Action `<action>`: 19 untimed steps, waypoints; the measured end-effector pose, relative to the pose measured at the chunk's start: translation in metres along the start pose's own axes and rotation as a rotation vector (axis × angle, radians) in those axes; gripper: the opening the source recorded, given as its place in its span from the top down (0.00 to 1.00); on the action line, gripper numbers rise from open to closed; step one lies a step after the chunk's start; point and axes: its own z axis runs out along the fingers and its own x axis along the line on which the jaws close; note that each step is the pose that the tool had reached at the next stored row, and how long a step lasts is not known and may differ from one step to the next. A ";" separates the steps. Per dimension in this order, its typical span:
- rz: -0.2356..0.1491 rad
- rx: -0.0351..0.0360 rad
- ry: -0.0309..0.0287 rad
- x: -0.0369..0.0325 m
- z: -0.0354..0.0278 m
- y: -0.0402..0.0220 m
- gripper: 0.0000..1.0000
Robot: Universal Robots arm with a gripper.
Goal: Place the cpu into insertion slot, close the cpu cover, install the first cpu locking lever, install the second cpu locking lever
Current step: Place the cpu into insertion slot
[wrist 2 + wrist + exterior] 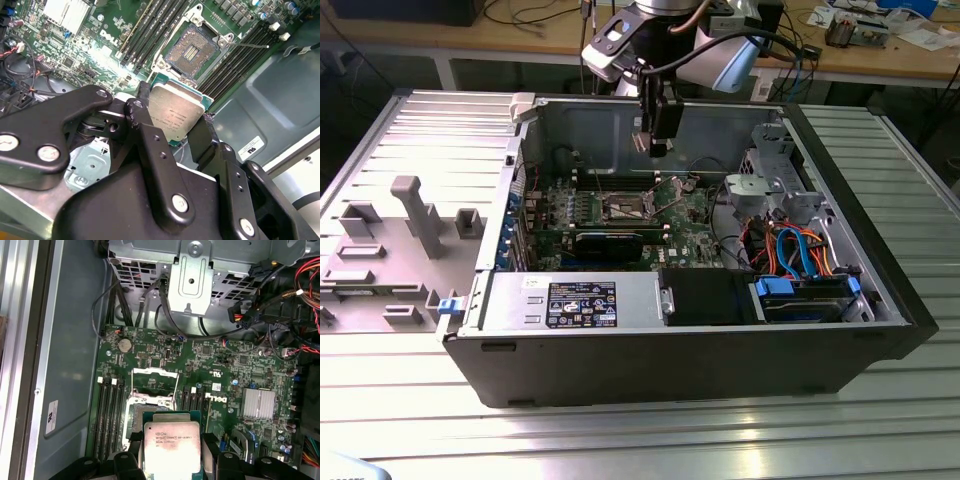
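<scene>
My gripper [658, 148] hangs above the open computer case, shut on the cpu [176, 112], a small flat square chip with a silvery top. Black fingers [145, 125] clamp two opposite edges of it in both wrist views. Below lies the green board [685, 215] with the insertion slot [192, 50], whose dark centre is uncovered. In the first wrist view the cpu [171, 445] sits in front of the insertion slot [134, 417] and hides part of it, well above the board. The cpu cover [155, 385] stands flipped open beside the slot. A thin locking lever [250, 45] sticks out free.
Black memory slots [111, 415] flank the socket. A silver heatsink [258, 404] sits on the board. A metal drive cage [775, 175] and coloured cables [795, 250] fill the case on the exterior view's right. The power supply [575, 300] lines the front. A grey fixture tray [390, 240] lies outside.
</scene>
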 end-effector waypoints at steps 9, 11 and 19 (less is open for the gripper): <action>0.010 0.0002 -0.0006 0.0000 0.0001 0.0000 0.45; 0.011 0.0002 -0.0007 0.0000 0.0001 0.0000 0.45; 0.021 0.0005 -0.0012 0.0000 0.0001 0.0000 0.45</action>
